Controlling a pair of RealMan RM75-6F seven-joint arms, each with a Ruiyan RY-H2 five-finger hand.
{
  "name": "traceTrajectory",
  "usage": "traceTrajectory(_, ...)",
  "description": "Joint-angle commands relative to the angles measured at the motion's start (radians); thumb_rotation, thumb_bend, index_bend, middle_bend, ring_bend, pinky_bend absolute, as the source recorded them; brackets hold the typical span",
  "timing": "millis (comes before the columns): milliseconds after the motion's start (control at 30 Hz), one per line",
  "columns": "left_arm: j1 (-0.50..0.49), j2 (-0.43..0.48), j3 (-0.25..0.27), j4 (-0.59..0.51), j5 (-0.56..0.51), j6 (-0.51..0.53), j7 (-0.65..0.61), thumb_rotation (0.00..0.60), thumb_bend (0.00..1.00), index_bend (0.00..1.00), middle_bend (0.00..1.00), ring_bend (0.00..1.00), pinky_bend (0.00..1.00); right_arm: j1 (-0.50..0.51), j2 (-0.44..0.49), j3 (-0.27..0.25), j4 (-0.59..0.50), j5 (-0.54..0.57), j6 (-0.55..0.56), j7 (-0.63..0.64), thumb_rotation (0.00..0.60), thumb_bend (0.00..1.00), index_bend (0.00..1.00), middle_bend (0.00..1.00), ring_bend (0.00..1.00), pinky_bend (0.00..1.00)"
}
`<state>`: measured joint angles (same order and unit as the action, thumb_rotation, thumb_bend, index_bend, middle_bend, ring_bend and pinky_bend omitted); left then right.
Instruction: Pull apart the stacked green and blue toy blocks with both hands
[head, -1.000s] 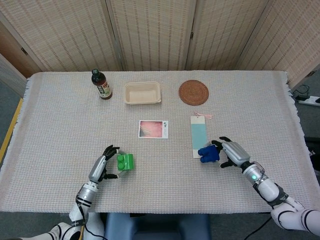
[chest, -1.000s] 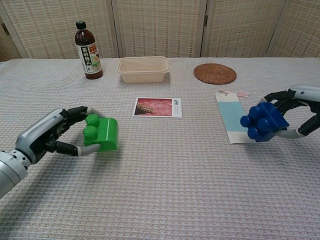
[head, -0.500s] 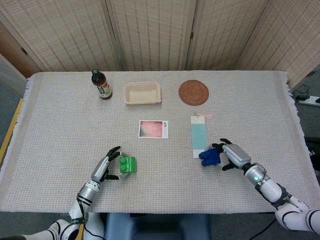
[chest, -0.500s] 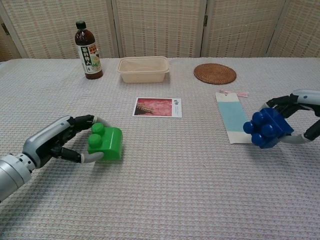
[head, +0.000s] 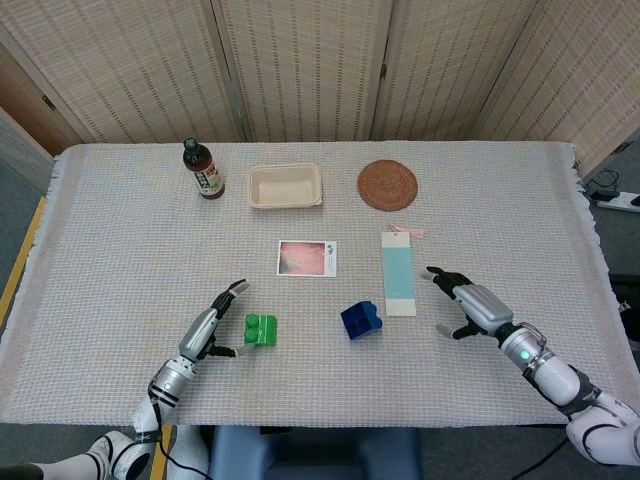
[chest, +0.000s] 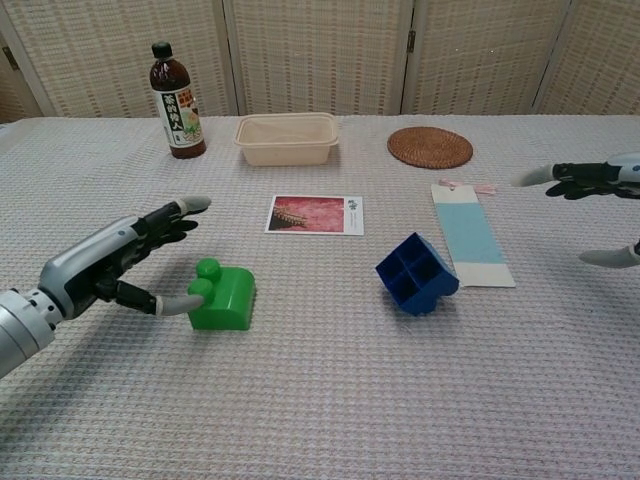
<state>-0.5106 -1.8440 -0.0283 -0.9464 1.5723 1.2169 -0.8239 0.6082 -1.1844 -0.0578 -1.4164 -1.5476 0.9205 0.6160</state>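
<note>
The green block (head: 260, 329) (chest: 221, 297) sits on the table cloth, studs up, alone. My left hand (head: 212, 329) (chest: 118, 262) is just to its left with the fingers spread, holding nothing; a fingertip lies close to the block's side. The blue block (head: 361, 320) (chest: 417, 274) lies tipped on the cloth near the table's middle, hollow underside showing. My right hand (head: 468, 306) (chest: 595, 195) is well to its right, fingers spread wide and empty.
A photo card (head: 307, 258) lies behind the blocks, and a light blue strip of paper (head: 400, 273) lies right of the blue block. Along the back stand a dark bottle (head: 203, 170), a beige tray (head: 285, 186) and a woven coaster (head: 387, 185).
Both hands let go. The green block now rests on the cloth and the left fingers have spread. The blue block has dropped and rolled left, away from the right hand.
</note>
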Motion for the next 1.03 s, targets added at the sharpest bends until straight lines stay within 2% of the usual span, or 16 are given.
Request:
traceTrajectory(33,-0.006,0.064,0.008,-0.057,0.022,0.017,0.097,0.600,0.26,0.00,0.00,0.00,0.00,-0.031,0.037,0.005,-0.020,-0.014,0.066,-0.062,0.600,0.40,0.00,0.00,0.00,0.00)
traceTrajectory(133,-0.006,0.139,0.024,-0.128,0.039,0.021,0.217,0.600,0.27,0.00,0.00,0.00,0.00,-0.079,0.061,0.004,-0.044,0.001,0.130,-0.230,0.600,0.40,0.00,0.00,0.00,0.00)
traceTrajectory(300,0.019,0.308,0.094,-0.276,0.067,0.005,0.403,0.600,0.27,0.05,0.00,0.00,0.00,-0.200,0.070,0.003,-0.136,0.064,0.282,-0.546,0.600,0.40,0.00,0.00,0.00,0.00)
traceTrajectory(400,0.080,0.344,0.110,-0.298,0.070,0.087,0.524,0.600,0.27,0.06,0.00,0.00,0.00,-0.273,0.058,0.001,-0.183,0.094,0.381,-0.729,0.600,0.40,0.00,0.00,0.00,0.00)
traceTrajectory(500,0.151,0.350,0.123,-0.283,0.073,0.183,0.615,0.600,0.27,0.08,0.00,0.00,0.00,-0.340,0.030,0.003,-0.209,0.111,0.480,-0.854,0.600,0.40,0.00,0.00,0.00,0.00)
traceTrajectory(633,0.223,0.344,0.138,-0.255,0.069,0.256,0.729,0.600,0.27,0.08,0.00,0.00,0.00,-0.404,-0.008,0.011,-0.202,0.136,0.557,-0.918,0.600,0.40,0.00,0.00,0.00,0.00)
traceTrajectory(733,0.259,0.339,0.137,-0.245,0.068,0.294,0.825,0.600,0.27,0.08,0.00,0.00,0.00,-0.412,0.007,0.008,-0.232,0.149,0.531,-0.903,0.600,0.40,0.00,0.00,0.00,0.00)
traceTrajectory(800,0.269,0.360,0.134,-0.285,0.066,0.300,0.879,0.600,0.27,0.08,0.00,0.00,0.00,-0.414,0.008,0.011,-0.229,0.137,0.532,-0.907,0.600,0.40,0.00,0.00,0.00,0.00)
traceTrajectory(1033,0.288,0.385,0.123,-0.343,0.075,0.320,0.933,0.600,0.27,0.08,0.00,0.00,0.00,-0.411,0.014,0.007,-0.237,0.120,0.483,-0.892,0.600,0.40,0.00,0.00,0.00,0.00)
